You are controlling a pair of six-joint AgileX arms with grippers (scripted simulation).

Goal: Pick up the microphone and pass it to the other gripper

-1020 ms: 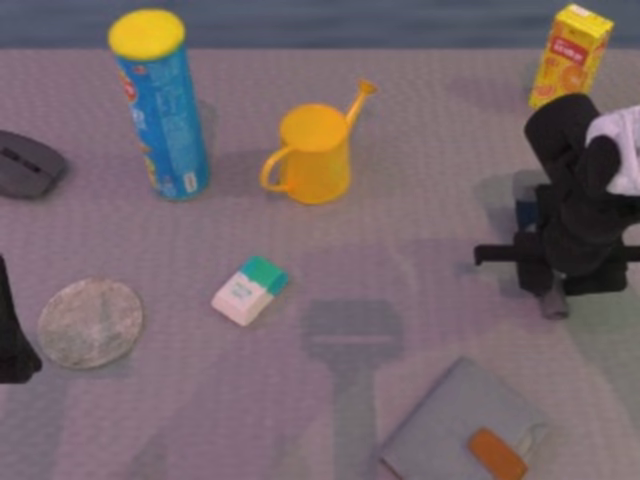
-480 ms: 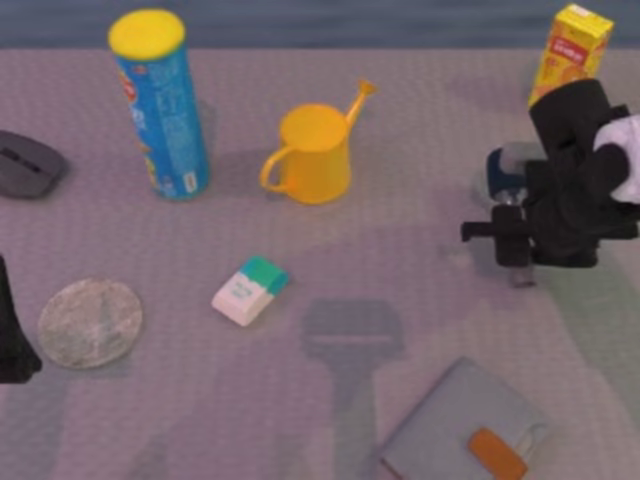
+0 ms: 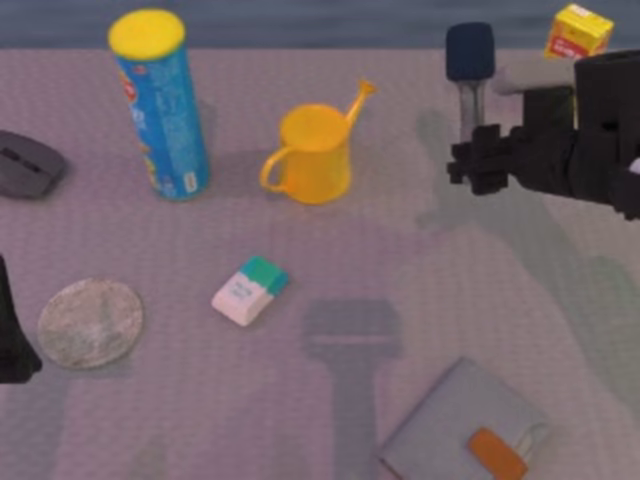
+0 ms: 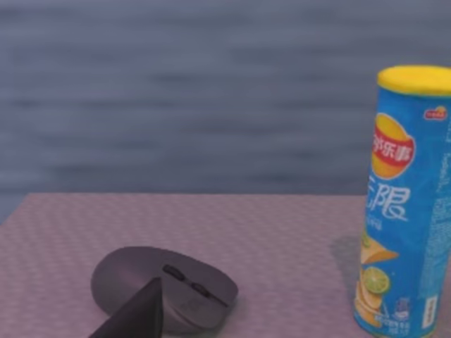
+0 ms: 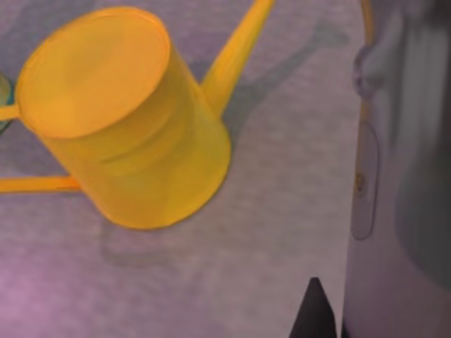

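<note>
Microphone [image 3: 470,75] is lifted off the counter [image 3: 420,300] near its far right corner, handle pinched in the right gripper [image 3: 475,160], head pointing to the far edge. Pickup judged done; transfer not begun. Left gripper [image 3: 12,340] sits parked at the left edge, fingers' state undeterminable. Next move calls for carrying the microphone toward the middle. Yellow watering can [image 3: 315,150] stands near that path; wallet [image 3: 455,425] lies clear.

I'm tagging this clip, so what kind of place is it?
Likely a simulated tabletop test bench: unrelated props such as a blue can, a yellow watering can and a wallet scattered on one mauve table.
</note>
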